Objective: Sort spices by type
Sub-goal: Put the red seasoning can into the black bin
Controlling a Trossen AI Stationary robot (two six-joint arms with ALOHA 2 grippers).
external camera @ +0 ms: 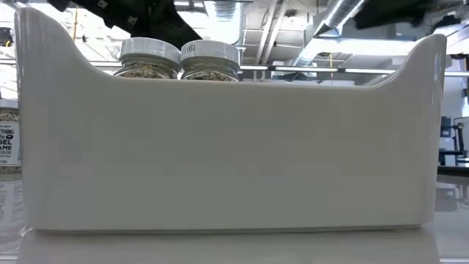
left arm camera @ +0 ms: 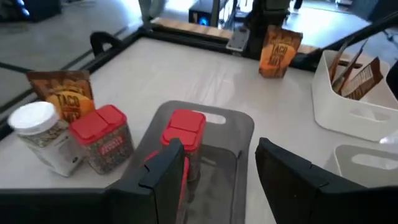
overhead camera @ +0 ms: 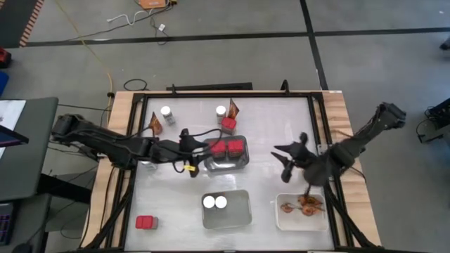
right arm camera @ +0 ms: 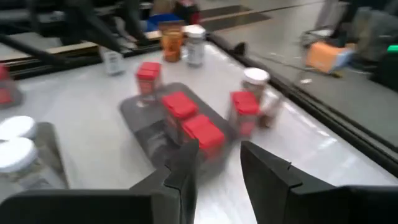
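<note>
Left gripper (overhead camera: 199, 151) sits at the left edge of the grey tray (overhead camera: 226, 163), fingers apart, holding nothing; in its wrist view one finger (left arm camera: 166, 171) stands just beside a red container (left arm camera: 182, 134) inside that tray. Two red containers (overhead camera: 227, 147) lie in the grey tray, just right of the gripper.

Right gripper (overhead camera: 287, 160) hangs over bare table right of the grey tray, fingers apart and empty, the tray's red containers ahead of it in its wrist view.

Near centre, a second tray (overhead camera: 226, 219) holds two white-lidded jars (overhead camera: 214, 202); the low view shows their lids (external camera: 179, 50) above a white wall. Near right, a white tray (overhead camera: 284, 219) holds orange-brown packets (overhead camera: 302, 204).

Loose items: a red container (overhead camera: 228, 124) just beyond the grey tray, with a jar (overhead camera: 221, 111) and a packet (overhead camera: 233, 107) beside it. At far left stand another jar (overhead camera: 166, 112) and a packet (overhead camera: 155, 124). A red container (overhead camera: 146, 223) lies near left, well apart from both grippers.
</note>
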